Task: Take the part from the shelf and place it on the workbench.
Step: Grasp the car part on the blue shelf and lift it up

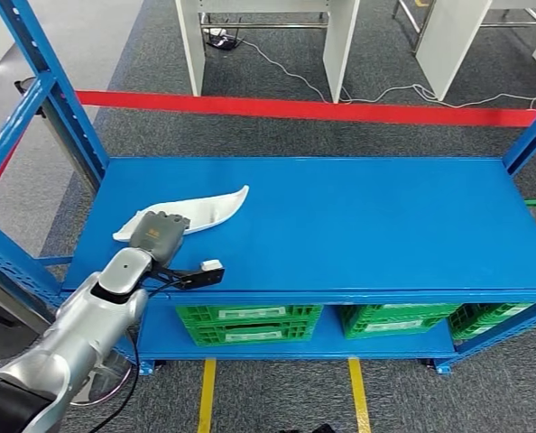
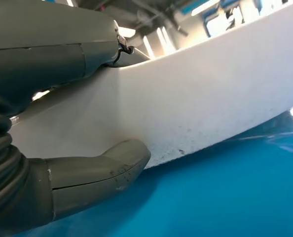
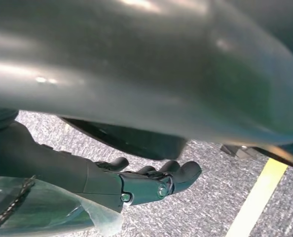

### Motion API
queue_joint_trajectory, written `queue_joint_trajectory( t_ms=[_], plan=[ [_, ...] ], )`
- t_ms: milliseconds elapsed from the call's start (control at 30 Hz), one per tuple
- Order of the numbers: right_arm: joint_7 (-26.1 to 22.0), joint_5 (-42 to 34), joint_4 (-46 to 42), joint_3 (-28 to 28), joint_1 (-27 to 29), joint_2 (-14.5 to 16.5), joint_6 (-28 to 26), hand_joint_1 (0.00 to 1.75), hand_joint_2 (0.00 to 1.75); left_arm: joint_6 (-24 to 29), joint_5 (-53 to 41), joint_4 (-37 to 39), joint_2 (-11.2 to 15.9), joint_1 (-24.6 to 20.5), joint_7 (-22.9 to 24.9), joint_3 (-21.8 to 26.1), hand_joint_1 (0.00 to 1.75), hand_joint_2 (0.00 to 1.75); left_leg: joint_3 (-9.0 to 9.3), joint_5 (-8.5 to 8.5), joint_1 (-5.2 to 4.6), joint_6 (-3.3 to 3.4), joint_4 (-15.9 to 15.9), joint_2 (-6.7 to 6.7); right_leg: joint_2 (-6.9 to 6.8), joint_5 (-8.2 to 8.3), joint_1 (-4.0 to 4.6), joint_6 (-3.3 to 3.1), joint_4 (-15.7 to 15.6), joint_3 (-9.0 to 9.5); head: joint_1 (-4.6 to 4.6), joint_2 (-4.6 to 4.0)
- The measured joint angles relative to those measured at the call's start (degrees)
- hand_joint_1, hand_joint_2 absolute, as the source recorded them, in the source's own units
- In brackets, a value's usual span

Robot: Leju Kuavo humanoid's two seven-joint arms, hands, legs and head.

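One white part [image 1: 204, 211] apparently within left robot hand [image 1: 158, 234].

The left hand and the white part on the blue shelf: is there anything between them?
Nothing. In the left wrist view the left hand touches the white part directly, thumb below and fingers above; it lies on the shelf.

part [image 1: 196, 212] lies on shelf [image 1: 361, 225] top, left half | left hand [image 1: 158, 234] rests on part's near-left end | crates [image 1: 249, 324] on the lower level under the top, 2 stacked left of centre, others to the right | workbench legs [image 1: 338, 41] behind shelf, beyond floor tape [image 1: 306, 109] | right hand [image 3: 152, 183] above floor
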Motion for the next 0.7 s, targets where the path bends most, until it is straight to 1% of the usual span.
queue_joint_trajectory(
  t_ms=[33,67,100,133,167,200,267,300,333,367,400,433,467,500,533,567,600,633,667,700],
  plan=[
    [0.00,0.13,0.00,-0.02,0.03,-0.01,0.01,0.00,0.00,1.65,-0.40,-0.03,0.11,0.36,-0.35,-0.03,1.75,1.75,0.00,-0.01,-0.02,-0.01,0.05,-0.01,-0.01,1.03,0.00,-0.01,-0.52,0.11,0.02,0.00],
    [0.00,0.29,0.00,-0.03,0.03,-0.01,0.01,0.00,0.00,3.59,-0.77,-0.23,0.21,0.75,-0.69,-0.04,1.75,1.75,0.02,-0.06,-0.02,-0.08,0.14,-0.03,-0.03,3.04,-0.01,-0.09,-3.51,1.46,0.00,0.00],
    [0.00,0.47,0.00,-0.03,0.01,-0.01,0.01,0.00,0.00,5.54,-1.06,-0.60,0.28,1.14,-0.95,-0.05,1.75,1.75,0.00,-0.15,-0.01,-0.20,0.29,-0.05,-0.06,5.08,-0.01,-0.22,-7.63,3.37,0.02,0.00],
    [0.01,0.67,0.00,-0.04,-0.05,-0.01,0.01,0.00,0.00,7.48,-1.37,-1.27,0.34,1.55,-1.15,-0.06,1.75,1.75,-0.13,-0.29,-0.14,-0.40,0.53,-0.07,-0.08,6.43,0.03,-0.36,-11.48,5.37,0.02,0.00],
    [0.02,0.85,0.00,-0.05,-0.11,0.00,0.00,0.00,0.00,9.14,-1.69,-2.32,0.35,2.03,-1.30,-0.06,1.75,1.75,-0.31,-0.37,-0.26,-0.65,0.76,-0.10,-0.07,7.20,0.04,-0.55,-14.25,6.79,-0.03,0.00],
    [0.05,1.00,0.00,-0.07,-0.14,0.01,-0.01,0.00,0.00,10.30,-1.88,-3.59,0.32,2.55,-1.37,-0.07,1.75,1.75,-0.49,-0.39,-0.37,-0.89,0.91,-0.12,-0.03,7.24,0.11,-0.75,-15.43,7.42,-0.05,0.00],
    [0.13,1.20,0.00,-0.13,-0.08,0.02,-0.02,0.00,0.00,11.57,-2.08,-6.69,0.11,3.71,-1.53,-0.10,1.75,1.75,-0.65,-0.30,-0.37,-1.37,0.98,-0.16,0.06,7.22,0.17,-1.29,-15.62,7.53,-0.09,0.00],
    [0.15,1.26,0.00,-0.16,-0.05,0.03,-0.03,0.00,0.00,11.73,-2.12,-8.23,-0.02,4.27,-1.57,-0.14,1.75,1.75,-0.71,-0.57,-0.28,-1.65,1.18,-0.15,0.05,7.32,0.13,-1.61,-15.70,7.55,-0.10,0.00],
    [0.16,1.32,0.00,-0.20,-0.04,0.04,-0.05,0.00,0.00,11.76,-2.14,-9.63,-0.11,4.71,-1.61,-0.16,1.75,1.75,-1.05,-1.31,-0.20,-1.96,2.08,-0.13,0.03,7.41,0.04,-1.96,-15.79,7.60,-0.21,0.00],
    [0.16,1.36,0.00,-0.21,-0.06,0.06,-0.07,0.00,0.00,11.75,-2.16,-10.79,-0.18,5.08,-1.61,-0.19,1.75,1.75,-1.89,-2.66,-0.12,-2.28,4.14,-0.11,-0.01,7.49,-0.07,-2.26,-15.89,7.65,-0.30,0.00],
    [0.16,1.39,0.00,-0.23,-0.10,0.07,-0.08,0.00,0.00,11.74,-2.18,-11.77,-0.19,5.40,-1.61,-0.21,1.75,1.75,-3.26,-4.44,-0.04,-2.57,7.35,-0.09,-0.03,7.49,-0.09,-2.46,-15.90,7.66,-0.40,0.00],
    [0.16,1.41,0.00,-0.24,-0.12,0.07,-0.09,0.00,0.00,11.74,-2.18,-12.48,-0.20,5.72,-1.60,-0.23,1.75,1.75,-4.97,-6.27,0.03,-2.77,11.29,-0.08,-0.03,7.46,-0.09,-2.57,-15.90,7.66,-0.46,0.00],
    [0.16,1.42,0.00,-0.25,-0.10,0.08,-0.08,0.00,0.00,11.72,-2.19,-13.04,-0.21,6.10,-1.60,-0.27,1.75,1.75,-6.57,-7.61,0.08,-2.90,14.89,-0.08,-0.02,7.45,-0.08,-2.60,-15.89,7.67,-0.44,0.00],
    [0.17,1.42,0.00,-0.25,-0.06,0.08,-0.08,0.00,0.00,11.71,-2.19,-13.50,-0.21,6.50,-1.60,-0.31,1.75,1.75,-7.53,-8.00,0.12,-2.93,17.01,-0.07,0.02,7.43,-0.08,-2.62,-15.89,7.69,-0.45,0.00],
    [0.17,1.43,0.00,-0.26,-0.03,0.08,-0.08,0.00,0.00,11.70,-2.20,-13.87,-0.21,6.82,-1.60,-0.34,1.75,1.75,-7.57,-7.32,0.15,-2.87,17.07,-0.08,0.08,7.42,-0.07,-2.63,-15.88,7.71,-0.46,0.00],
    [0.17,1.43,0.00,-0.27,-0.02,0.08,-0.08,0.00,0.00,11.70,-2.19,-14.23,-0.18,7.02,-1.61,-0.36,1.75,1.75,-6.59,-5.66,0.15,-2.69,14.89,-0.08,0.15,7.41,-0.06,-2.62,-15.87,7.77,-0.47,0.00],
    [0.16,1.44,0.00,-0.27,-0.02,0.09,-0.09,0.00,0.00,11.82,-2.03,-14.64,-0.15,7.11,-1.75,-0.37,1.75,1.75,-4.80,-3.46,0.10,-2.37,11.02,-0.07,0.19,7.38,-0.04,-2.57,-15.87,7.84,-0.48,0.00],
    [0.16,1.45,0.00,-0.28,-0.03,0.12,-0.13,0.00,0.00,12.12,-1.74,-15.11,-0.14,7.15,-2.05,-0.37,1.75,1.75,-2.92,-1.82,-0.02,-2.03,7.08,-0.07,0.18,7.32,0.06,-2.44,-15.85,7.88,-0.46,0.00],
    [0.16,1.45,0.00,-0.29,-0.07,0.15,-0.31,0.00,0.00,12.61,-1.28,-15.81,-0.19,7.27,-2.54,-0.37,1.75,1.75,-1.44,-0.80,-0.15,-1.72,3.80,-0.07,0.15,7.27,0.16,-2.23,-15.80,7.85,-0.44,0.00],
    [0.17,1.47,0.00,-0.32,-0.09,0.21,-0.67,0.00,0.00,13.27,-0.59,-16.83,-0.32,7.69,-3.16,-0.37,1.75,1.75,-0.59,-0.46,-0.29,-1.47,1.87,-0.07,0.10,7.26,0.23,-1.95,-15.78,7.78,-0.39,0.00]
  ],
)
